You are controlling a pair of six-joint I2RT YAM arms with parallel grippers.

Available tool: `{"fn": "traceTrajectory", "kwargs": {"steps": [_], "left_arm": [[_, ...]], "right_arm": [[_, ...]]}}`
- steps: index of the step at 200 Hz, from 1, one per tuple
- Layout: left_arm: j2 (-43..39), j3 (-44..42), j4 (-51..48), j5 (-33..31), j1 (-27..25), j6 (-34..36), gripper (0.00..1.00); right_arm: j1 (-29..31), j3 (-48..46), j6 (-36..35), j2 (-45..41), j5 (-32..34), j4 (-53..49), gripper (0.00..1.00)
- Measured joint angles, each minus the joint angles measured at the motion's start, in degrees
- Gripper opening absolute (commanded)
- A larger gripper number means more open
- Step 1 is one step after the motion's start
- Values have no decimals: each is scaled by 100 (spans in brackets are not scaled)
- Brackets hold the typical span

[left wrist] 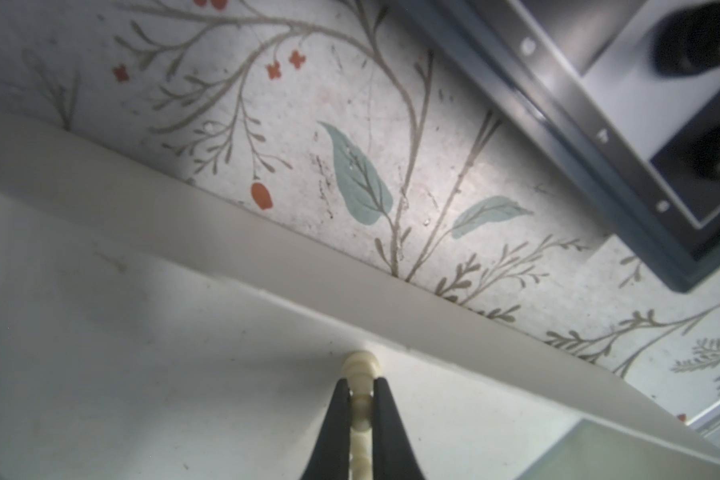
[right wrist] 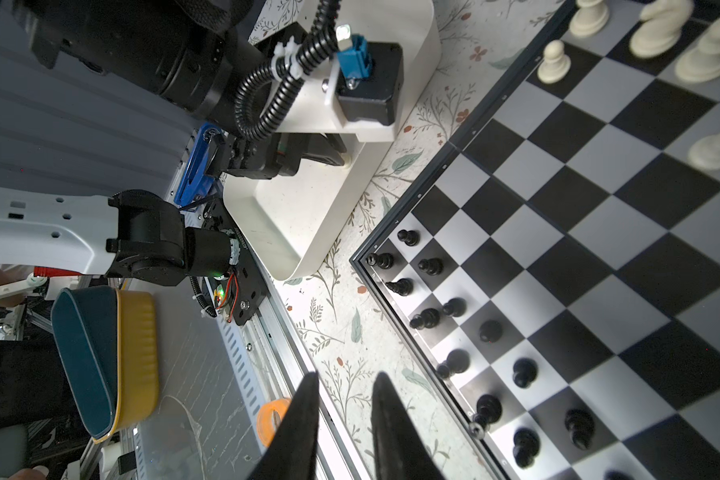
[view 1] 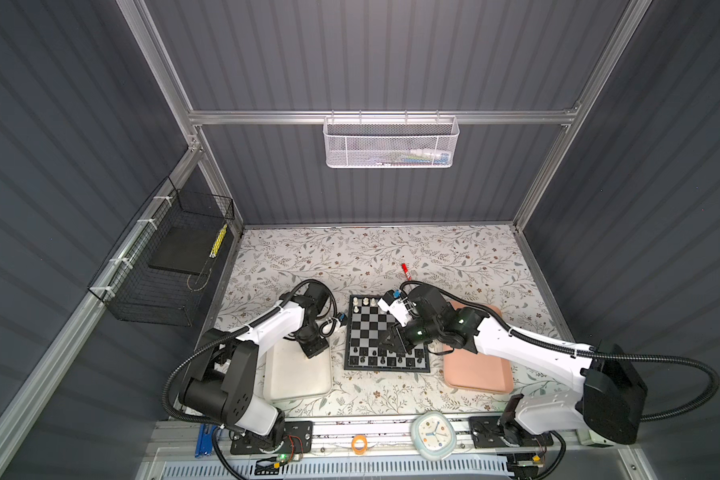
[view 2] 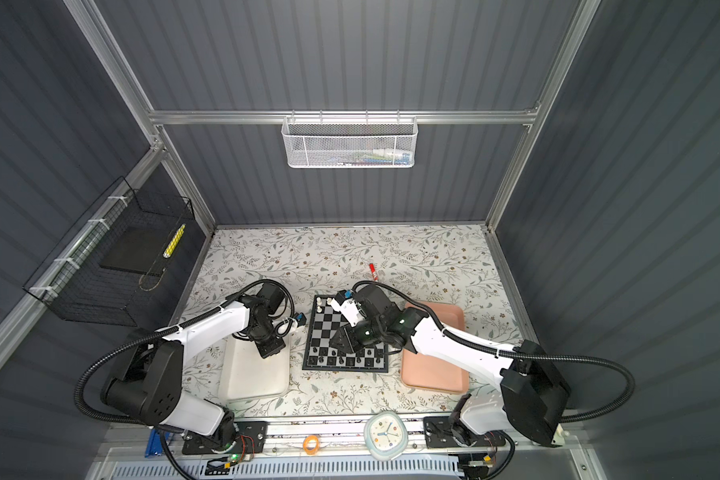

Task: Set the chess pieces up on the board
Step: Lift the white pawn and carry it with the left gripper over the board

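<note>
Cream chessman (left wrist: 361, 363) is pinched lengthwise between the closed fingers of the left gripper (left wrist: 360, 382), low in the white tray (left wrist: 267, 249) just beside its wall, so lift straight up past that rim before swinging toward the board (view 1: 366, 328). Few white pieces (right wrist: 553, 62) stand at its far corner while black pieces (right wrist: 429, 266) crowd the near rows. The right gripper (right wrist: 346, 376), slightly parted and empty, hangs over the board, so I would route around that arm and set the chessman down base first.
</note>
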Motion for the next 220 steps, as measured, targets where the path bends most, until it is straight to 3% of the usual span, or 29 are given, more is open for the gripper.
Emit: {"fn": "traceTrajectory", "kwargs": {"steps": [220], "left_arm": [[13, 1172, -516, -166, -142, -59, 9]], "right_arm": [[0, -7, -28, 63, 0, 0, 25]]}}
